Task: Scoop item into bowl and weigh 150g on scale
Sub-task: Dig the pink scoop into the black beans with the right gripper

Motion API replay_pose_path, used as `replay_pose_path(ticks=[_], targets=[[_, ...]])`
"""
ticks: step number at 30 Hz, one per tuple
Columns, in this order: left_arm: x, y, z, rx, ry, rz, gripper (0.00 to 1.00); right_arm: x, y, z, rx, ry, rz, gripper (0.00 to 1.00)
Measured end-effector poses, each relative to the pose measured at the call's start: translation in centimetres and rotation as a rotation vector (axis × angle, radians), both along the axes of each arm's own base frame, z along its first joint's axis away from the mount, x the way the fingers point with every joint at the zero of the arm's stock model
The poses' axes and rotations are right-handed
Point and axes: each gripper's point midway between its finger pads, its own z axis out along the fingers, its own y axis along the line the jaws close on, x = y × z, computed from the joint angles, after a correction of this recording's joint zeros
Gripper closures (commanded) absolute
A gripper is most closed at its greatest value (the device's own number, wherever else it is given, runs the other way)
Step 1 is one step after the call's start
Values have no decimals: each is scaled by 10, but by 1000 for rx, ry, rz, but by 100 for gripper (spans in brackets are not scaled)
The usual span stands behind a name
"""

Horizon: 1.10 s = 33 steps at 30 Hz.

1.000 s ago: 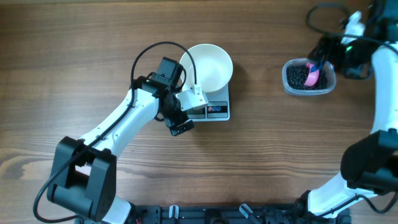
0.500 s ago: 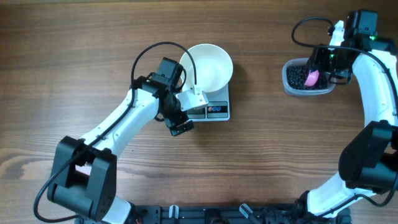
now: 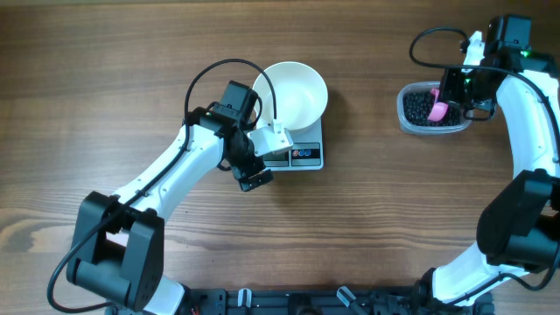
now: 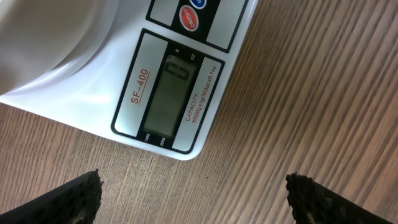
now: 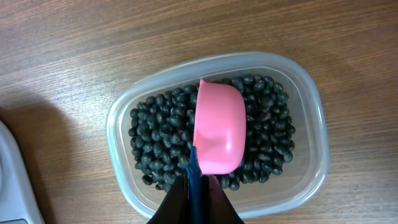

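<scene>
The item, a heap of small black beans [image 5: 155, 143], fills a clear plastic tub [image 5: 308, 168] at the table's right [image 3: 406, 119]. A pink scoop [image 5: 219, 127] lies bowl-down on the beans. My right gripper [image 5: 196, 179] is shut on its thin blue handle [image 5: 194, 163], over the tub's near rim [image 3: 453, 87]. The white bowl [image 3: 293, 92] sits on the white scale [image 3: 304, 156] with nothing showing inside. My left gripper [image 3: 255, 177] hangs open over bare wood just in front of the scale's display [image 4: 169, 99], its fingertips [image 4: 81, 194] wide apart.
The scale's three round buttons [image 4: 188, 17] lie beyond the display, and the bowl's rim [image 4: 43, 43] overhangs the scale's platform. A black cable [image 3: 214, 74] loops from the left arm past the bowl. Bare wooden table lies between the scale and the tub.
My right gripper has swung in over the tub and closed on the scoop's blue handle. The left arm, bowl and scale have not moved.
</scene>
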Motion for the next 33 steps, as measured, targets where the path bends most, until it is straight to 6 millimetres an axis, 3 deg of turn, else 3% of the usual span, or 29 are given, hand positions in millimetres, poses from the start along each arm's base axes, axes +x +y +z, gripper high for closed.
replay_pose_path(ticks=[6, 10, 17, 22, 28, 33], targets=[[0, 0, 0, 0, 0, 0, 0, 2, -1, 1, -8, -7, 6, 96], [0, 0, 0, 0, 0, 0, 0, -23, 11, -6, 51, 94, 24, 96], [0, 0, 0, 0, 0, 0, 0, 5, 7, -3, 45, -20, 28, 95], [0, 0, 0, 0, 0, 0, 0, -9, 17, -15, 105, 71, 33, 94], [0, 0, 0, 0, 0, 0, 0, 13, 14, -14, 102, -11, 28, 94], [0, 0, 0, 0, 1, 0, 0, 1, 15, -17, 118, 41, 12, 93]])
